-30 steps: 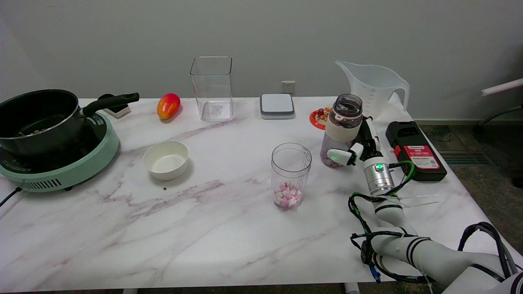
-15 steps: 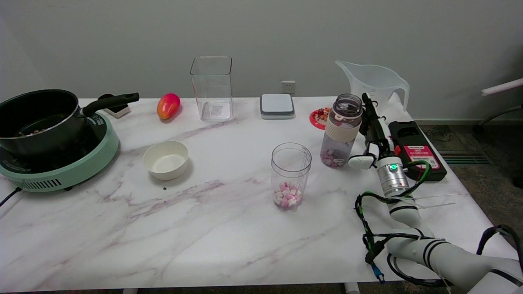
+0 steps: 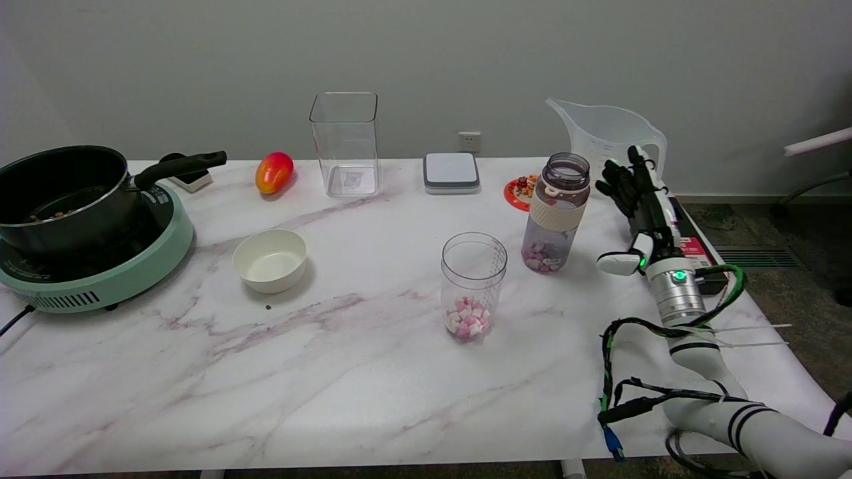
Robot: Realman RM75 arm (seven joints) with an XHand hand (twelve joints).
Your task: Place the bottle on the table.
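Observation:
The bottle [image 3: 556, 211] stands upright on the marble table [image 3: 346, 372], right of centre. It is clear and lidless, with a cream sleeve around its upper part and pink and white cubes at its bottom. My right hand [image 3: 638, 213] is in the air to the bottle's right, a clear gap between them. Its fingers are spread and hold nothing.
A clear cup [image 3: 473, 285] with pink cubes stands left of the bottle. A black device with a red label [image 3: 695, 251] lies behind my hand, a measuring jug [image 3: 609, 143] beyond it. Farther left are a white bowl [image 3: 270, 259], a pot on a green cooker [image 3: 80, 226], a mango [image 3: 274, 172] and a tall clear container [image 3: 345, 143].
My right hand has let go of the bottle, opened its fingers and drawn back to the right. The bottle stays standing where it was.

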